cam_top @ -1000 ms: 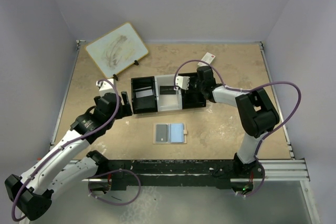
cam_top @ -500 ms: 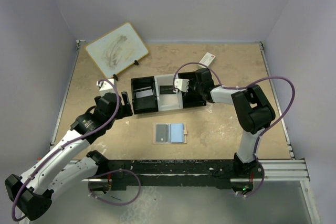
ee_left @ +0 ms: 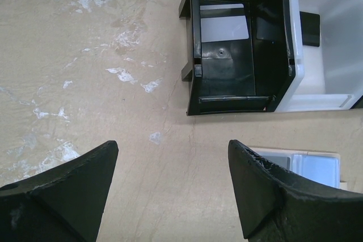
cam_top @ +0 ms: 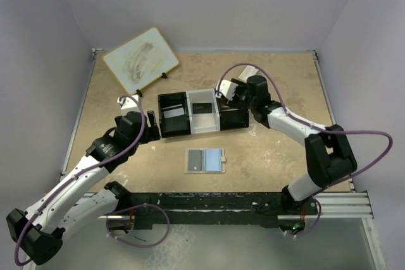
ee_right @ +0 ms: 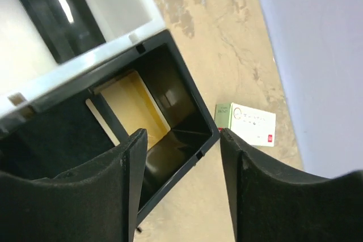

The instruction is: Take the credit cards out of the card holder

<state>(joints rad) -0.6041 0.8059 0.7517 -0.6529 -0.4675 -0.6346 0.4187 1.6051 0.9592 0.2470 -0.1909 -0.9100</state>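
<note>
The tan card holder (cam_top: 204, 160) lies open on the table near the front, one half grey, the other pale blue; its corner shows in the left wrist view (ee_left: 309, 165). In the three-compartment tray (cam_top: 190, 132) lie a grey card (ee_left: 224, 26), a dark card (ee_left: 309, 28) and a gold card (ee_right: 127, 106). My right gripper (cam_top: 226, 91) (ee_right: 181, 139) hangs open above the tray's right black compartment, nothing between its fingers. My left gripper (cam_top: 152, 120) (ee_left: 173, 145) is wide open and empty, just left of the tray, over bare table.
A small white box with a red mark (ee_right: 247, 123) lies on the table beyond the tray's right end. A whiteboard on a stand (cam_top: 140, 60) leans at the back left. Walls close in the table on three sides.
My right gripper has opened and drawn back and up from the tray's right compartment, its elbow swinging out to the right. The left arm has stayed put.
</note>
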